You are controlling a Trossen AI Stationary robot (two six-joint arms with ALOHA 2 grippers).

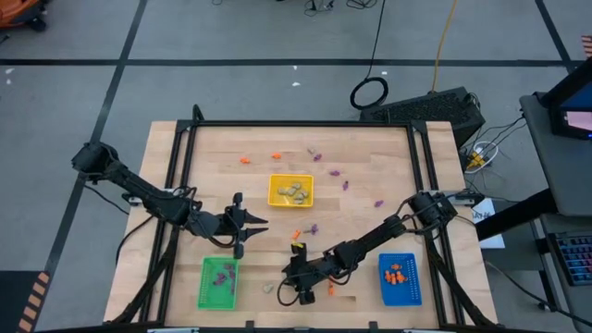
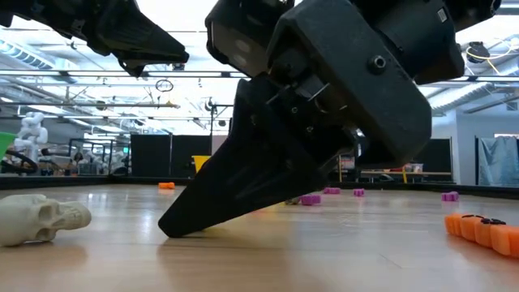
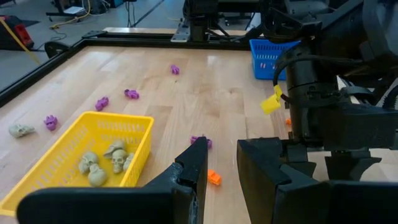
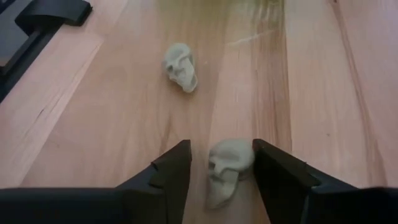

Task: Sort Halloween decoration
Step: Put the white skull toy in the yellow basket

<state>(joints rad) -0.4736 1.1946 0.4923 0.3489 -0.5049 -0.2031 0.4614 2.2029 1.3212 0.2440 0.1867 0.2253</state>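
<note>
Right wrist view, right hand [image 4: 221, 165] fingers apart around pale skull [image 4: 227, 167], no readable writing, left hand [image 3: 221, 171] apart.

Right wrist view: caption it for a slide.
Right gripper straddles a pale skull on the wooden table, another skull lying ahead.

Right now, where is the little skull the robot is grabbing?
In the right wrist view, the skull lies on the wooden table between the right gripper's open fingers, near the front edge, beside another skull.

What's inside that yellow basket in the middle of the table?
The yellow basket holds a few pale skull trinkets, about four, piled together. Whether more lie beneath them cannot be seen, and its near end is cut off in the left wrist view.
</note>
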